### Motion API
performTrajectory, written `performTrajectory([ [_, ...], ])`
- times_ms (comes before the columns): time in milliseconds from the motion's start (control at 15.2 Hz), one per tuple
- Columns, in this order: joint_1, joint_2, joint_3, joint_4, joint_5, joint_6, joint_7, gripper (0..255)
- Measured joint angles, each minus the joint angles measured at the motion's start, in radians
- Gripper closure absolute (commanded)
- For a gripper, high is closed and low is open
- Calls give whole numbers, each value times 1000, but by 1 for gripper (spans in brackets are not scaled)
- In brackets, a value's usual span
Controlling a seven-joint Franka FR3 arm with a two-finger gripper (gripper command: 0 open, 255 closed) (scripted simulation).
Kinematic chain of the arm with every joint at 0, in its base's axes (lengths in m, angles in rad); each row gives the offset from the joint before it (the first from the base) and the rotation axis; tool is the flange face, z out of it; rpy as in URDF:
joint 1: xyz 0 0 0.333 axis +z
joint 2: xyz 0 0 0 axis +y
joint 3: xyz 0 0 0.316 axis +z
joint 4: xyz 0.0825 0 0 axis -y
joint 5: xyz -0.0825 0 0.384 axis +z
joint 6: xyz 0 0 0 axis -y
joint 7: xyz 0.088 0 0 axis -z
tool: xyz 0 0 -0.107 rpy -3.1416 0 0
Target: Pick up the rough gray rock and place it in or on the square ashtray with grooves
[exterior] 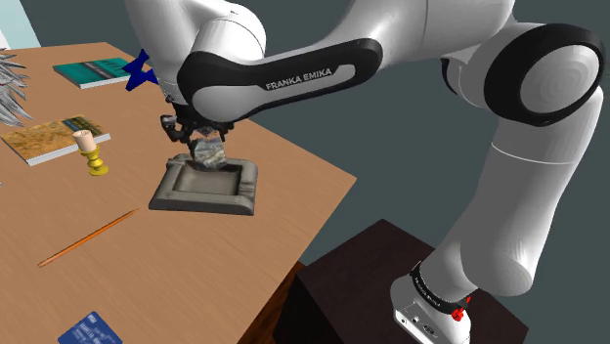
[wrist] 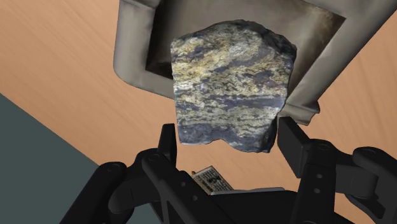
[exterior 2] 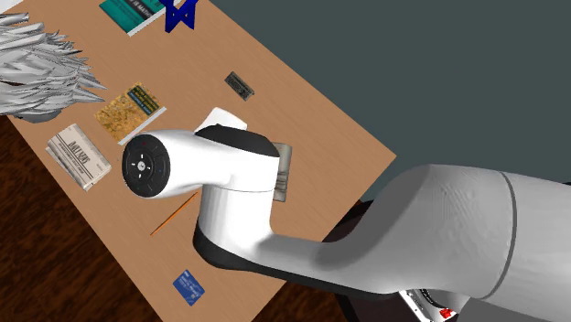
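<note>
My pincer (exterior: 206, 145) is clamped on the rock (exterior: 208, 152), one black finger on each side of its lower end, seen plainly in the wrist view, where the pincer (wrist: 228, 135) grips the rock (wrist: 229, 83) with both fingers (wrist: 167, 139) touching it. The rock is rough, mottled grey, dark blue and yellowish. It hangs over the square ashtray (exterior: 200, 201), above the basin near the far rim in the shoulder view; I cannot tell if its underside touches the ashtray. In the wrist view the grey ashtray (wrist: 137, 57) lies behind the rock, its raised rim and sunken middle showing on both sides of it. The ashtray sits on the brown wooden surface (exterior: 293, 186), close to the edge nearest my stand (exterior: 391, 283). In the second exterior view my arm covers most of it, and a strip of the ashtray (exterior 2: 285, 170) shows beside my wrist. On the shoulder view's left of the ashtray stands a yellow candlestick (exterior: 93, 156) with a short candle, just beside a picture book (exterior: 44, 139). An orange pencil (exterior: 88, 238) lies nearer the camera, apart from the ashtray, and a blue card (exterior: 90, 329) sits at the bottom edge. Farther back lie a teal book (exterior: 93, 71) and a blue star shape (exterior: 140, 69). A folded newspaper (exterior 2: 78, 155) and a spiky grey object (exterior 2: 41, 69) are well apart from the ashtray.
</note>
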Motion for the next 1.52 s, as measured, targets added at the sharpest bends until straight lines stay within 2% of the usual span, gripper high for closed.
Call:
performTrajectory([
  [660, 3, 40, -14, -76, -40, 100, 57, 255],
  [1122, 2, 45, -16, -79, -44, 108, 60, 255],
  [1188, 2, 45, -16, -79, -44, 108, 60, 0],
  [1518, 2, 45, -16, -80, -44, 108, 60, 0],
])
